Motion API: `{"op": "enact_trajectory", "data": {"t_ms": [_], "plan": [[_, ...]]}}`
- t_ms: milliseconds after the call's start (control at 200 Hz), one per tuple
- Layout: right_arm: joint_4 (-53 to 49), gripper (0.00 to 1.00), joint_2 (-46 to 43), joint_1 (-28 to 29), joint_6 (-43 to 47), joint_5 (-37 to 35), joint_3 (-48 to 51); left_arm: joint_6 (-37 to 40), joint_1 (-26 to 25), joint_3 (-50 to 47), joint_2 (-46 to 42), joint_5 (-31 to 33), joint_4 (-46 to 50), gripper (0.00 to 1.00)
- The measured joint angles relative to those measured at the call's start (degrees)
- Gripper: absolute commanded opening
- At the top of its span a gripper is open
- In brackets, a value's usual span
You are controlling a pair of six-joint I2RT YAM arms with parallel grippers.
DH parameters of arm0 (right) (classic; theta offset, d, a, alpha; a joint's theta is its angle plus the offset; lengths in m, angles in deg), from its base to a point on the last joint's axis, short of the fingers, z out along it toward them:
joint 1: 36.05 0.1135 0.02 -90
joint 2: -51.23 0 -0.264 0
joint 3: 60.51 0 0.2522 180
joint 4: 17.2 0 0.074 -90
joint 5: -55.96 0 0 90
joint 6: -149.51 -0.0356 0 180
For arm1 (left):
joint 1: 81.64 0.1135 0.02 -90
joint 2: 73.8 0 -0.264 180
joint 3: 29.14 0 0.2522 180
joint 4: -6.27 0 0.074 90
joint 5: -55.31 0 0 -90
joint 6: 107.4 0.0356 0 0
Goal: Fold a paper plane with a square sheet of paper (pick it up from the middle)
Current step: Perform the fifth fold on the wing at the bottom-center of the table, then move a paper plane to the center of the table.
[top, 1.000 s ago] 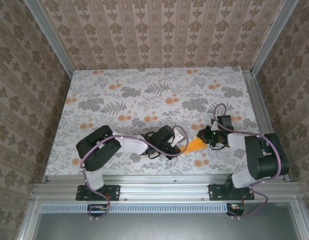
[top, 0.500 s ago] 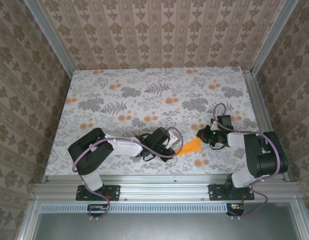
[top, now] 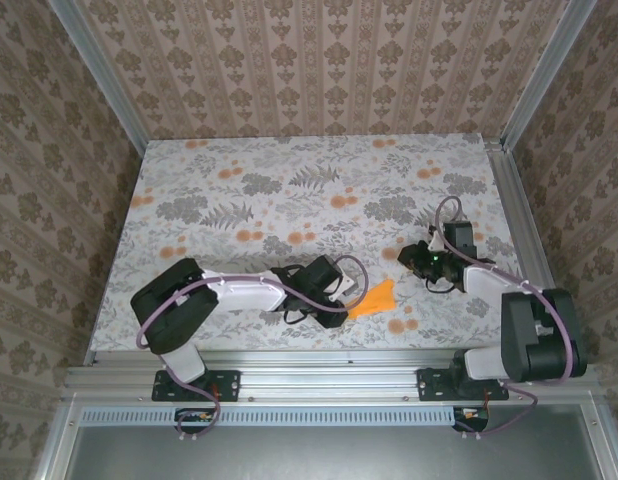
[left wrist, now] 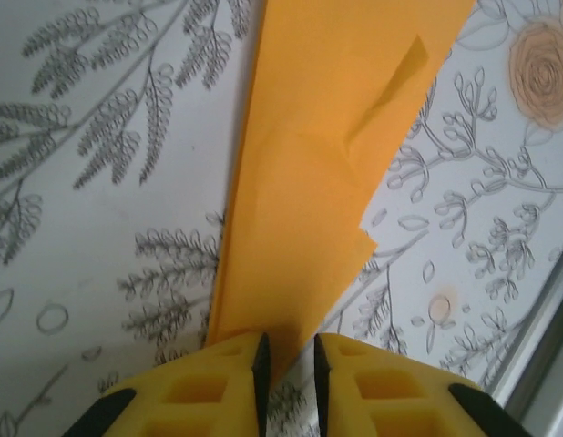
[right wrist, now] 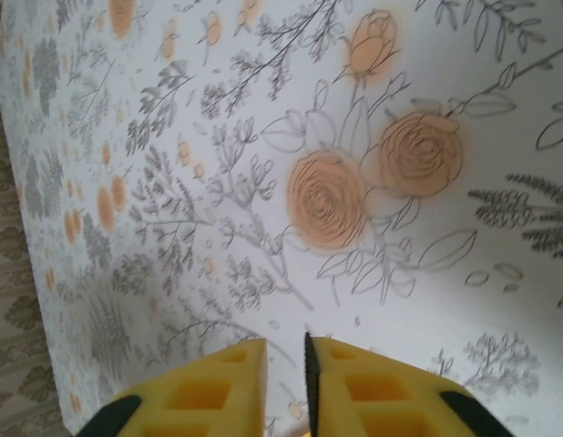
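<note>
Task thing: the paper plane (top: pixel 374 300), a narrow pointed dart of thin bright orange paper, lies flat on the white flower-printed table (top: pixel 289 180). It is close to the front edge, between my two hands.

Done so far, as I judge it: the paper tapers to a long point with layered flaps, so the main folds look made. My left wrist view shows the paper plane (left wrist: pixel 327 182) with a small turned-up corner near its wide end.

Left to do, as I judge it: little, perhaps pressing the creases or tidying that corner. I cannot tell whether the centre crease is sharp.

Left hand: my left hand (top: pixel 343 303) sits low at the dart's narrow end. In the wrist view the left hand (left wrist: pixel 291 350) has its yellow fingers (left wrist: pixel 218 382) a narrow slit apart. The paper's tip runs into that slit, but I am not clamped on it.

Right hand: my right hand (top: pixel 409 258) is near the wide end without touching it. At the wrist, the right hand (right wrist: pixel 286 350) has its fingers slightly parted on nothing, over bare table.

Left arm pose: stretched low from its base across the front of the table towards the middle.

Right arm pose: elbow bunched above its base, forearm reaching up and left.
</note>
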Motion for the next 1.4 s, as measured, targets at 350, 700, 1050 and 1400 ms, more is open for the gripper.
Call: {"op": "enact_trajectory", "data": {"t_ms": [350, 700, 1050, 1400], "plan": [[-11.9, 0.45, -9.3, 3.1, 2.3, 1.8, -0.1, 2.5, -0.1, 7.5, -3.8, 0.2, 8.9, 0.53], [-13.9, 0.5, -11.2, 4.5, 2.3, 2.3, 0.9, 8.0, -1.6, 10.4, 0.1, 1.1, 14.0, 0.56], [-14.8, 0.52, -13.3, 4.9, 2.1, 2.3, 3.1, 10.5, -0.6, 12.1, 5.3, 4.3, 14.8, 0.33], [-14.7, 0.52, -13.4, 6.0, 1.9, 2.7, 3.5, 11.0, 0.4, 12.1, 5.5, 3.9, 14.6, 0.09]]}}
